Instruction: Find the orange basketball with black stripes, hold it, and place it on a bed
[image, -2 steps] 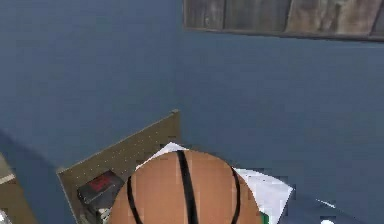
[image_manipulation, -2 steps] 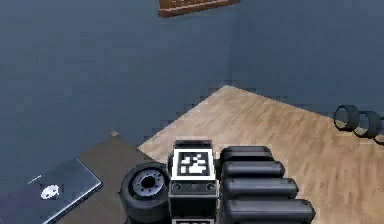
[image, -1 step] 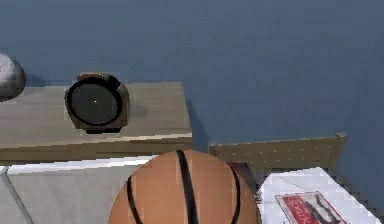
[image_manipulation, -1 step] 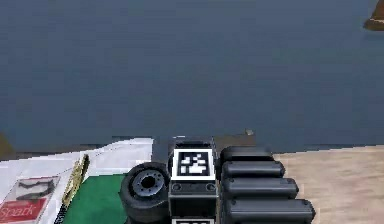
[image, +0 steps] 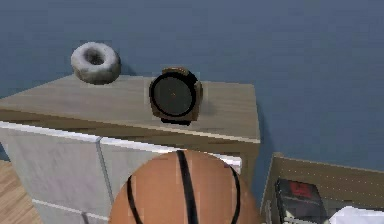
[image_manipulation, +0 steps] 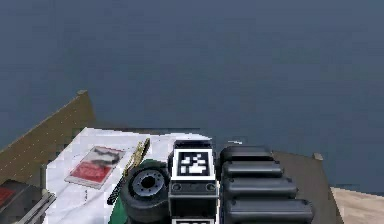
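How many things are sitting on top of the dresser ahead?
2, both on top of the dresser: a grey ring at its left rear, and a dark round clock right of middle. The basketball covers only its front, so nothing on top seems hidden.

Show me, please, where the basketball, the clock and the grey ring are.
basketball (image: 210, 190), forward view, orange panel.
clock (image: 174, 95), forward view, dark face.
grey ring (image: 80, 62), forward view, left band.

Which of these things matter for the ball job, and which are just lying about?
For the job:
basketball
claw

Just lying about:
grey ring
round clock
dresser
red booklet
pen
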